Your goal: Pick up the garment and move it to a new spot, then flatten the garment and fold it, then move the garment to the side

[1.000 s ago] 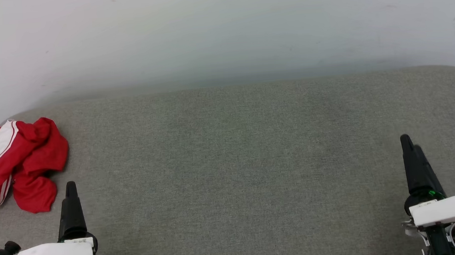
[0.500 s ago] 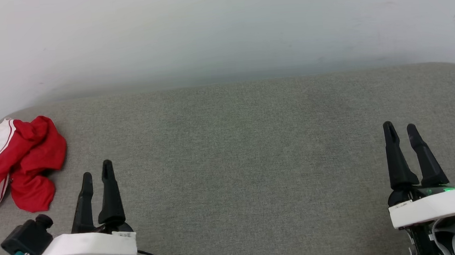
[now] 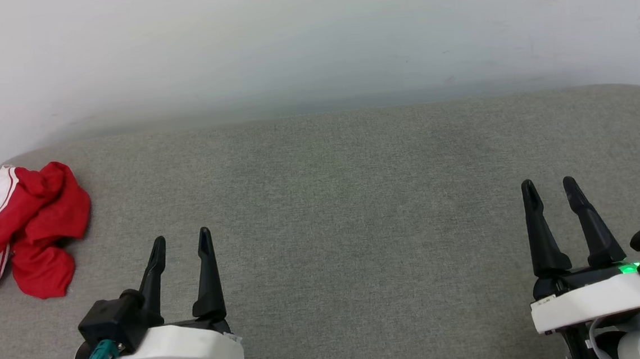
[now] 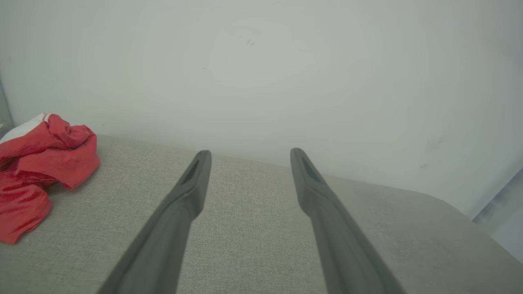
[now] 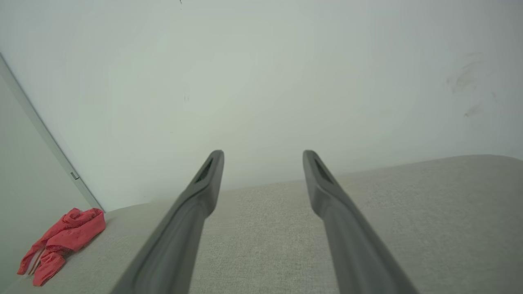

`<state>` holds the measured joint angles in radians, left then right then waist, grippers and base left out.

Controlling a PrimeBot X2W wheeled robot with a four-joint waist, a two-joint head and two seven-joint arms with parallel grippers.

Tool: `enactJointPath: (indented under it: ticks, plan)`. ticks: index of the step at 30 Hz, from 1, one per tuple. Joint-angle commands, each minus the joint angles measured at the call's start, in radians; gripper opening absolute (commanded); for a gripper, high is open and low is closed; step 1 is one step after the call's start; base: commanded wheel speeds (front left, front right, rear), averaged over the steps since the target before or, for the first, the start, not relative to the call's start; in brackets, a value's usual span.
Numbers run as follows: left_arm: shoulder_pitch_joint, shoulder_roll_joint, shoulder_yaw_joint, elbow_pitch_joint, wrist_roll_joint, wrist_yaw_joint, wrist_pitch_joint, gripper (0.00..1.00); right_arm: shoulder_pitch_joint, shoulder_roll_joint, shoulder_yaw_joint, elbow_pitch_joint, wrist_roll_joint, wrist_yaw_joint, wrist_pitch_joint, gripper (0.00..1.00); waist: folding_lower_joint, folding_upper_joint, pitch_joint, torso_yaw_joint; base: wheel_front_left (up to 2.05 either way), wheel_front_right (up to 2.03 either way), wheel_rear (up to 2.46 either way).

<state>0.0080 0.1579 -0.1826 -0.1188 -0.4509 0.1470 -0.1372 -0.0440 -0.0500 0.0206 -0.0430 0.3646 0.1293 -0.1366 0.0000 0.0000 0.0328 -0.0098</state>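
Garment and both grippers sit over one broad counter, the largest thing after the pale, smooth wall behind it. The counter is covered in grey-green woven fabric with a fine, even grain, and its far corners are rounded.

The garment lies on the counter's far left end, close to the wall, well apart from both grippers. It is a soft, crumpled heap of red cloth with deep folds. The heap is a little longer from far to near than from side to side. A white panel edged with thin red stripes runs along its left side, slanting leftward toward the near end. From the left wrist view the garment shows at the left edge; from the right wrist view the garment is a small red bundle in the far corner.

The left gripper hovers near the counter's front left, its long, dark, tapering fingers spread wide and holding nothing, pointing toward the wall. The right gripper, at the front right, is likewise spread wide and empty. Each rises from a smooth white wrist housing; a small green light glows on the right one.
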Motion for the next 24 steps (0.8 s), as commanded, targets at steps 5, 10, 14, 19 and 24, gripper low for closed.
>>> enactJointPath:
  ticks: [5, 10, 14, 19, 24]
  plan:
    - [-0.037, 0.065, -0.102, -0.017, 0.064, 0.115, -0.022, 1.00, -0.001, -0.001, -0.005, 0.003, -0.094, 0.002, -0.023, 1.00, 0.0000, 0.0000, 0.005, -0.002, 0.00, 0.00, 0.00]
    - [-0.045, 0.099, -0.172, 0.005, 0.094, 0.168, -0.035, 1.00, 0.004, -0.001, 0.001, 0.007, -0.166, 0.002, -0.035, 1.00, 0.0000, 0.0000, 0.003, -0.002, 0.00, 0.00, 0.00]
    - [-0.056, 0.126, -0.231, 0.017, 0.141, 0.206, -0.044, 1.00, 0.006, -0.001, 0.008, 0.002, -0.216, 0.002, -0.044, 1.00, 0.0000, 0.0000, 0.004, -0.002, 0.00, 0.00, 0.00]
    - [-0.061, 0.135, -0.266, 0.008, 0.145, 0.245, -0.056, 1.00, 0.006, -0.001, 0.010, -0.010, -0.257, 0.002, -0.056, 1.00, 0.0000, 0.0000, 0.009, -0.002, 0.00, 0.00, 0.00]
    - [-0.038, 0.111, -0.231, -0.017, 0.133, 0.231, -0.067, 1.00, 0.017, -0.001, 0.002, -0.003, -0.251, 0.002, -0.067, 1.00, 0.0000, 0.0000, 0.012, -0.001, 0.00, 0.00, 0.00]
